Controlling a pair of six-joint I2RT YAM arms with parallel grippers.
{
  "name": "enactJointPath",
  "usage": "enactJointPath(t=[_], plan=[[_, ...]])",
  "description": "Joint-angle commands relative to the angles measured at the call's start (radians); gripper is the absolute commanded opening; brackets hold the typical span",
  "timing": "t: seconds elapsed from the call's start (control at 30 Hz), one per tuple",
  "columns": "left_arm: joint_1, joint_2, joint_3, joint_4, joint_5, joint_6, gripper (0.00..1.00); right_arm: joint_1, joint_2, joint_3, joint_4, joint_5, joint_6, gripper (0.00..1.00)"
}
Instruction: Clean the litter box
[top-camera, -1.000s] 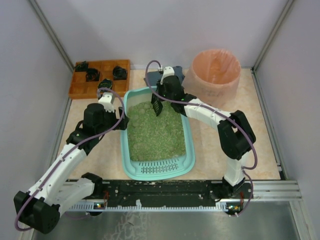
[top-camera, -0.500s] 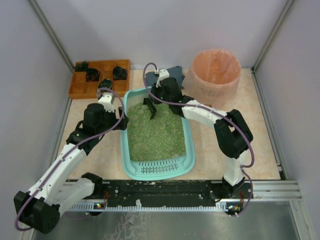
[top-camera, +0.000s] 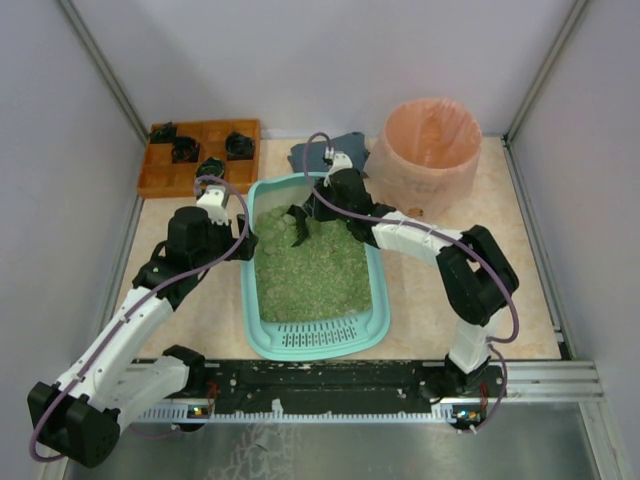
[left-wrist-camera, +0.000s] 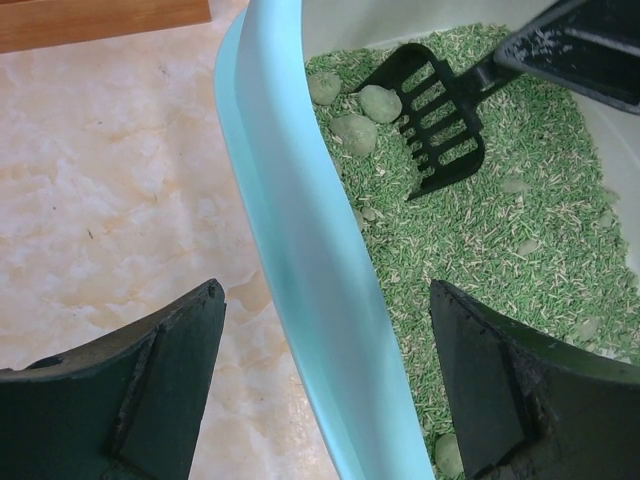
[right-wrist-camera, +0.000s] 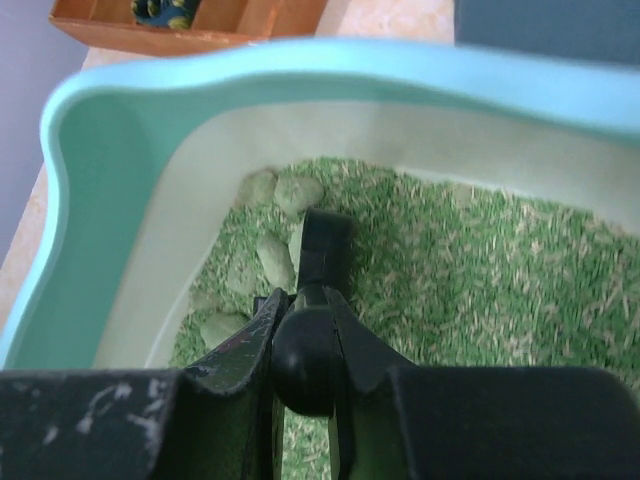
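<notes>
Right wrist view showed the right end effector (right-wrist-camera: 305, 345) clenched on the scoop (right-wrist-camera: 324, 242) beside clumps (right-wrist-camera: 275, 258) in the litter box (right-wrist-camera: 120, 150) on the bench (top-camera: 215, 320), left end effector (left-wrist-camera: 322, 340) released astride its wall; the tines probably needed to slide low, then lift slowly

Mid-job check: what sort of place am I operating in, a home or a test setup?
Most likely a lab test cell, not a home: plain grey walls on aluminium framing, robot arms on a mounting rail, and staged props: litter box, pink-lined bin, wooden tray.
</notes>
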Motion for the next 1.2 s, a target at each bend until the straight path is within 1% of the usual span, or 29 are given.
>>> enactJointPath(t=[0.0,0.17,0.33,0.47,0.67,0.83,1.17], plan=[[0.006,0.002,0.002,-0.012,-0.013,-0.005,0.88,0.048,-0.062,-0.079,-0.104,-0.089,0.136,0.00],[0.005,0.028,0.008,-0.018,-0.011,-0.004,0.88,0.049,-0.146,-0.169,-0.124,-0.018,0.197,0.00],[0.005,0.028,0.007,-0.015,-0.019,-0.004,0.88,0.050,-0.245,-0.278,-0.068,-0.018,0.236,0.00],[0.007,0.034,0.007,-0.015,-0.023,-0.003,0.87,0.050,-0.306,-0.337,-0.035,-0.018,0.234,0.00],[0.007,0.042,0.008,-0.014,-0.031,-0.005,0.87,0.050,-0.309,-0.361,0.006,-0.016,0.228,0.00],[0.007,0.038,0.007,-0.010,-0.038,-0.006,0.86,0.050,-0.289,-0.395,0.104,-0.044,0.311,0.00],[0.007,0.013,0.000,0.003,-0.065,-0.006,0.87,0.048,-0.392,-0.506,0.233,0.011,0.416,0.00]])
